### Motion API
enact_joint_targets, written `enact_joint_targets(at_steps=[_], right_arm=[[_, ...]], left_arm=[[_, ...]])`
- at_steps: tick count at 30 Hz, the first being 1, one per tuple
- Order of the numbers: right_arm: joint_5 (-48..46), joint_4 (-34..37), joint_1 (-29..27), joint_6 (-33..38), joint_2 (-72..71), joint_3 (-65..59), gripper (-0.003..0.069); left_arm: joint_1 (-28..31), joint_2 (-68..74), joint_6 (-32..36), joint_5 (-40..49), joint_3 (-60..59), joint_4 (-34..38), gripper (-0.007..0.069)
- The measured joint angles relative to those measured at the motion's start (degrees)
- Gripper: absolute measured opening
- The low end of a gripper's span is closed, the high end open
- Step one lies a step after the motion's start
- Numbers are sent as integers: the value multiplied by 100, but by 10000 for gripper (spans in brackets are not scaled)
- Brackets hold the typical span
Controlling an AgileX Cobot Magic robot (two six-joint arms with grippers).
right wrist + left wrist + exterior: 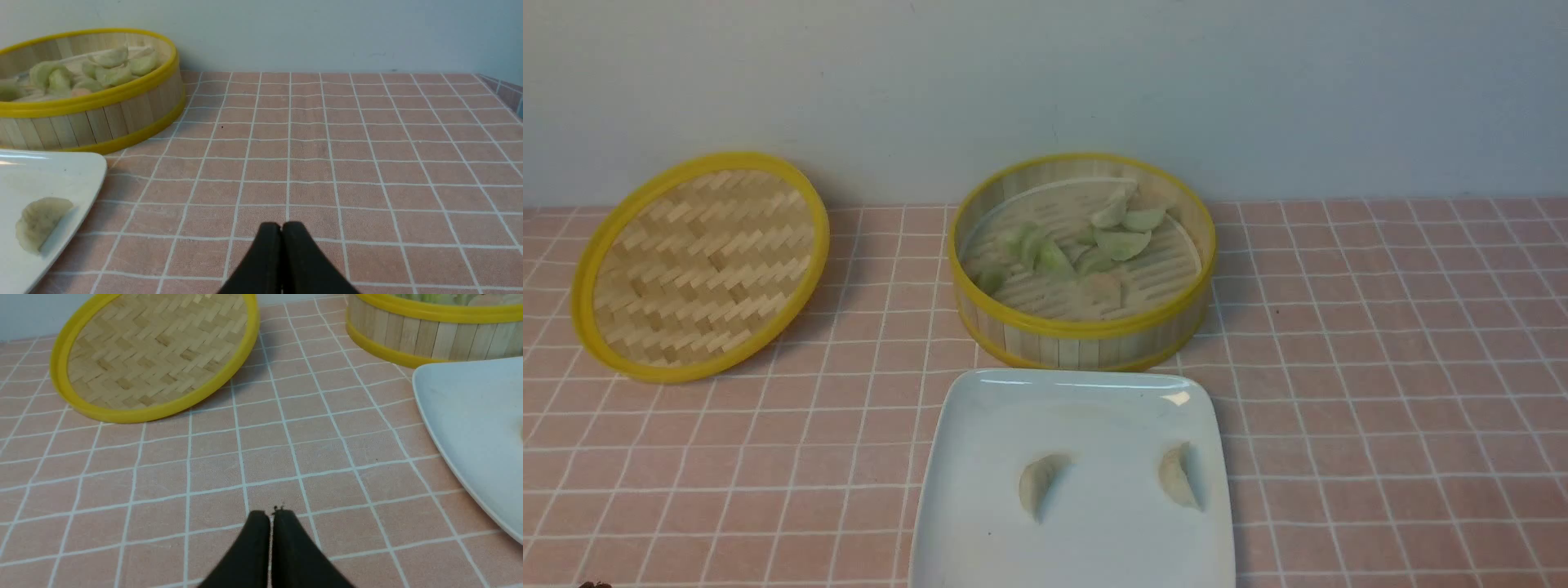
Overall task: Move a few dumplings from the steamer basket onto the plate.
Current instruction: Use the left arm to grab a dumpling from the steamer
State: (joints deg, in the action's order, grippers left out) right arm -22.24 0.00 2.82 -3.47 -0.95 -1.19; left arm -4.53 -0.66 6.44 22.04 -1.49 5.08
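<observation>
Pink checked tablecloth [1380, 367] covers the whole bench in front of me. The steamer basket [1082, 331] sits at the far middle, close to the pale wall [1045, 82]. It holds a loose cluster of pale green dumplings [1123, 242] on its slatted floor, with one pinkish piece at the near edge of the cluster. Just near of the basket lies the plate [1094, 400], its far rim almost at the basket's wall. Two beige pieces rest on it, apart from each other: the left dumpling [1039, 485] near the plate's middle and the right dumpling [1178, 475] by the right rim. The woven lid [698, 265] stands tilted at the far left, well apart from the basket. My left gripper [271, 514] is over bare cloth, left of the plate and near of the lid, its fingers pressed together on nothing. My right gripper [282, 226] is over bare cloth right of the plate, likewise closed and empty.
</observation>
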Motion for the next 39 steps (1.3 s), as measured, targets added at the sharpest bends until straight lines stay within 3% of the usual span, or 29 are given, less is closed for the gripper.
enact_joint_targets(at_steps=[19,23,25,30,33,34,39], right_arm=[[0,0,0,0,0,0,-14],[0,0,0,0,0,0,-14],[0,0,0,0,0,0,-14],[119,65,0,-13,0,-16,-14],[529,492,0,-219,0,-50,-14],[1056,1230,0,-574,0,-50,-14],[2224,3156,0,-1526,0,-50,-14]], left_arm=[[0,0,-82,-126,-13,258,-6],[0,0,-389,-918,-18,1387,-6],[0,0,-510,-1643,-18,2333,-6],[0,0,-586,-3083,80,3692,-6],[0,7,-556,-3067,451,3797,-6],[0,123,-454,-2849,923,3764,-6],[0,1546,88,-1203,2786,3335,-6]])
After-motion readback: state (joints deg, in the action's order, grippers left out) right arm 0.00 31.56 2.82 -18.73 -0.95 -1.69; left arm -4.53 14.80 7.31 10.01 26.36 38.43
